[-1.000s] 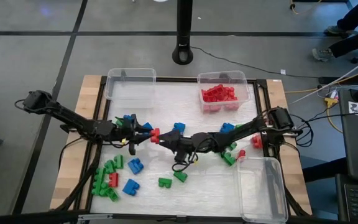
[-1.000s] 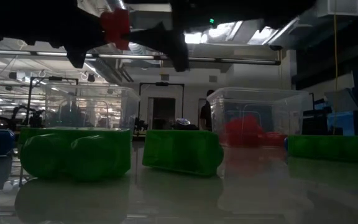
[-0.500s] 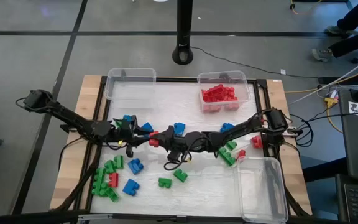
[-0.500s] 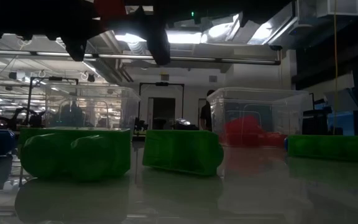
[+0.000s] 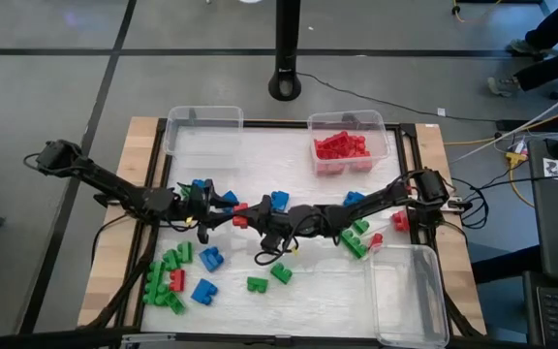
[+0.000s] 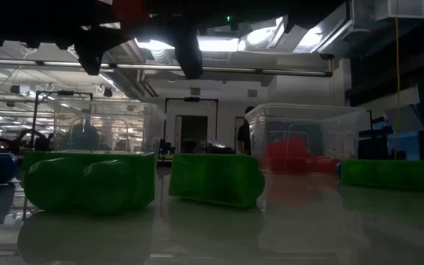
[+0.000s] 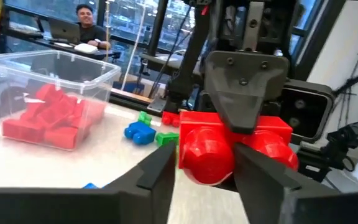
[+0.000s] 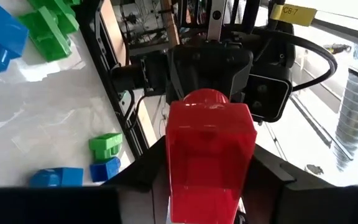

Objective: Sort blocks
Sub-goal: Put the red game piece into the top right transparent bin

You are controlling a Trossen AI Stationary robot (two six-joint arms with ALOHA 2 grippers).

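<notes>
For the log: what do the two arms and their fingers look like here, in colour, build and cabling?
Both arms are slim, jointed and black. The left arm and right arm each trail dark cables off the table's sides. The left gripper and right gripper end in two flat, matte black fingers. Each wrist carries a boxy black camera housing. Markings are legible on a yellow tag on the left arm's cabling.

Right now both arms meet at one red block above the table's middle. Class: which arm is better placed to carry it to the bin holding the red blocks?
Probably the right arm. Both the right end effector and left end effector meet at the red block, but the bin of red blocks stands on the right arm's side, so it likely has the shorter reach.
</notes>
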